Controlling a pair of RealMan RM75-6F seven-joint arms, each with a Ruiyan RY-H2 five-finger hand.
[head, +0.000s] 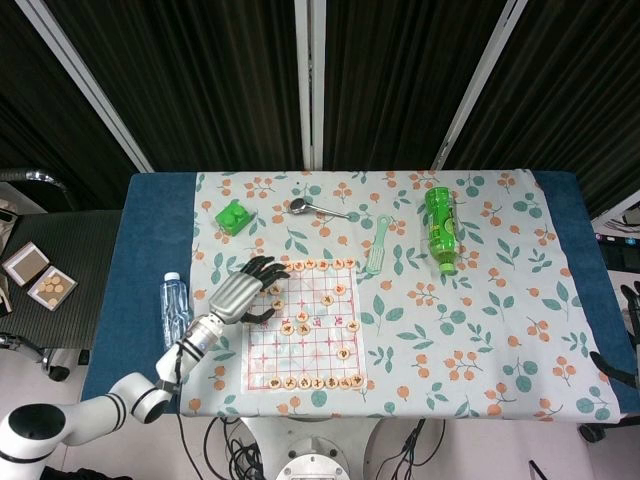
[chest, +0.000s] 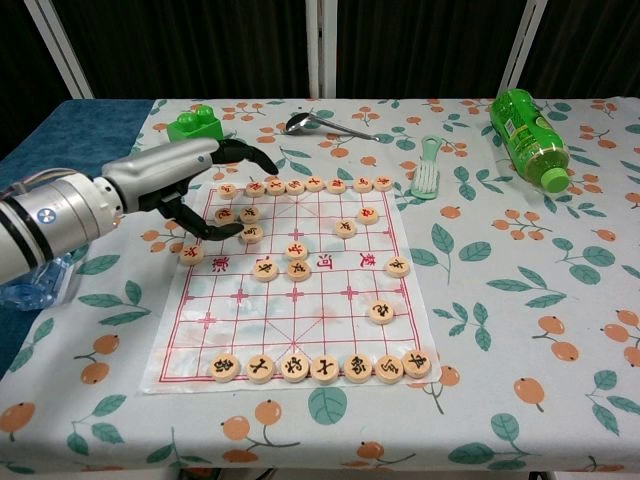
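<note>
A paper Chinese chess board (chest: 300, 300) (head: 305, 340) lies on the flowered cloth, with round wooden pieces in a far row (chest: 315, 184), a near row (chest: 322, 367) and several scattered between. My left hand (chest: 200, 180) (head: 240, 292) hovers over the board's far left corner with its fingers spread and curved, holding nothing. Its thumb tip is close to a piece (chest: 252, 233), and two more pieces (chest: 237, 213) lie under the palm. Only the dark fingers of my right hand (head: 630, 315) show, at the right edge of the head view, off the table, apart and with nothing in them.
A green toy block (chest: 196, 127), a metal spoon (chest: 320, 123) and a pale green brush (chest: 428, 170) lie beyond the board. A green bottle (chest: 525, 125) lies on its side at the far right. A clear water bottle (head: 176, 310) lies left of my forearm.
</note>
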